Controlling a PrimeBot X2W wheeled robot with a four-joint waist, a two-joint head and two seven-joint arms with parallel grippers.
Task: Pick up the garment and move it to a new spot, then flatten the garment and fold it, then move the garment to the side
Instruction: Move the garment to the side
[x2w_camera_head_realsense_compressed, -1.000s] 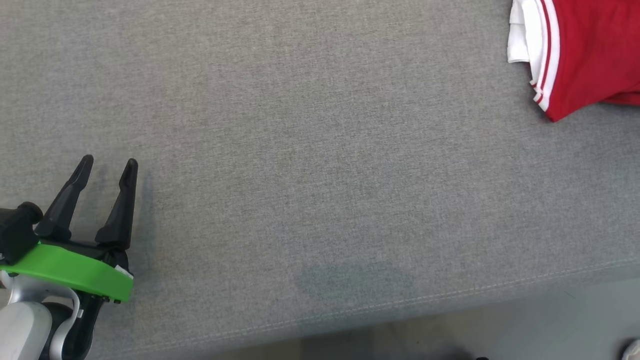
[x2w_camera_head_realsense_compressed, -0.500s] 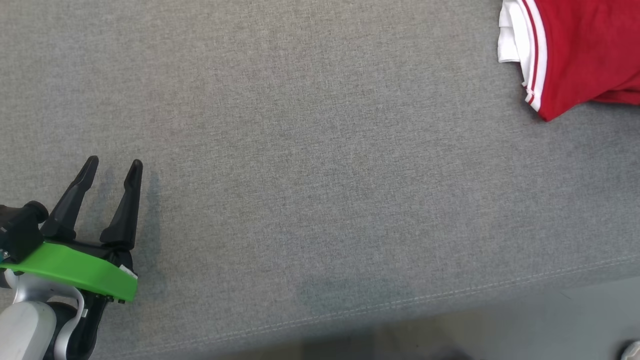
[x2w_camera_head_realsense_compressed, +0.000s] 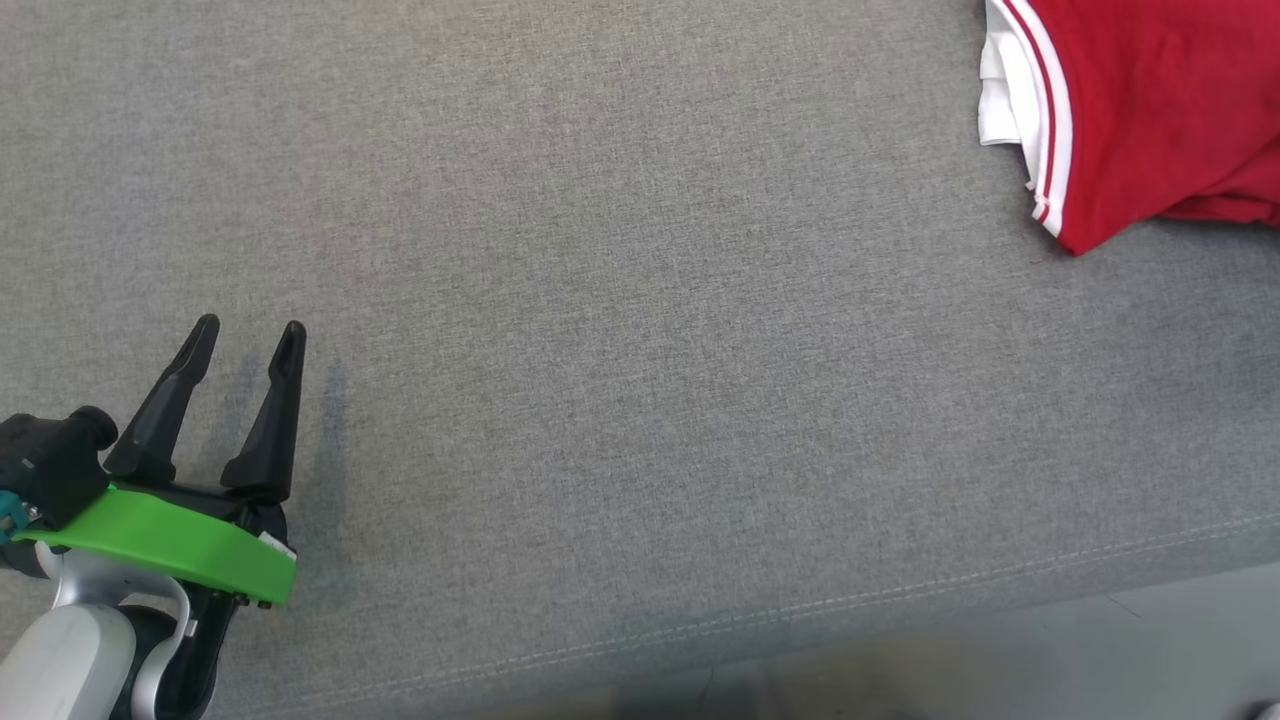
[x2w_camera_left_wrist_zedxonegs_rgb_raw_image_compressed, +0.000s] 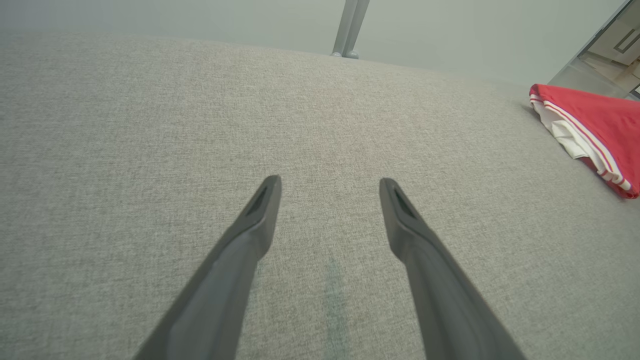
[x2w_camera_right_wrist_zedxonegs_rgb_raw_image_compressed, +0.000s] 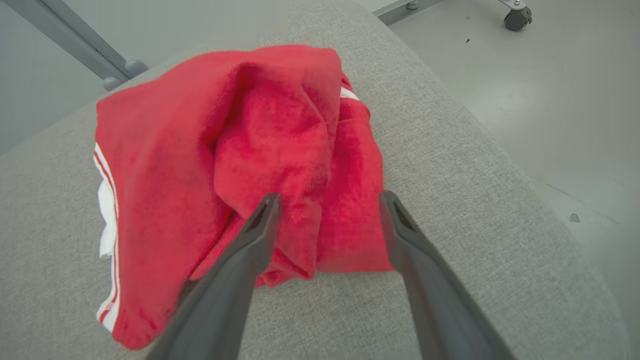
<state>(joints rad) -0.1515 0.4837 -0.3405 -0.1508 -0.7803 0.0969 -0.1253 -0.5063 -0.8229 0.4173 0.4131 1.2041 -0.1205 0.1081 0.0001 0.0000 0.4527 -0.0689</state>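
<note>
Garment (x2w_camera_right_wrist_zedxonegs_rgb_raw_image_compressed: 200, 150), a red heap just ahead of the empty, wide-open right tool (x2w_camera_right_wrist_zedxonegs_rgb_raw_image_compressed: 330, 197).

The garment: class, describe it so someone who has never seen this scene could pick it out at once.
Start at the wide grey fabric surface. Toward its right end lies a crumpled garment. It is bright red with white, red-striped trim, unlike the plain grey around it.

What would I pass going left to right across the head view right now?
left pincer, jaws apart, at the lower left → a wide stretch of bare grey cushion → red garment with its white striped trim, bunched at the upper right corner.
</note>
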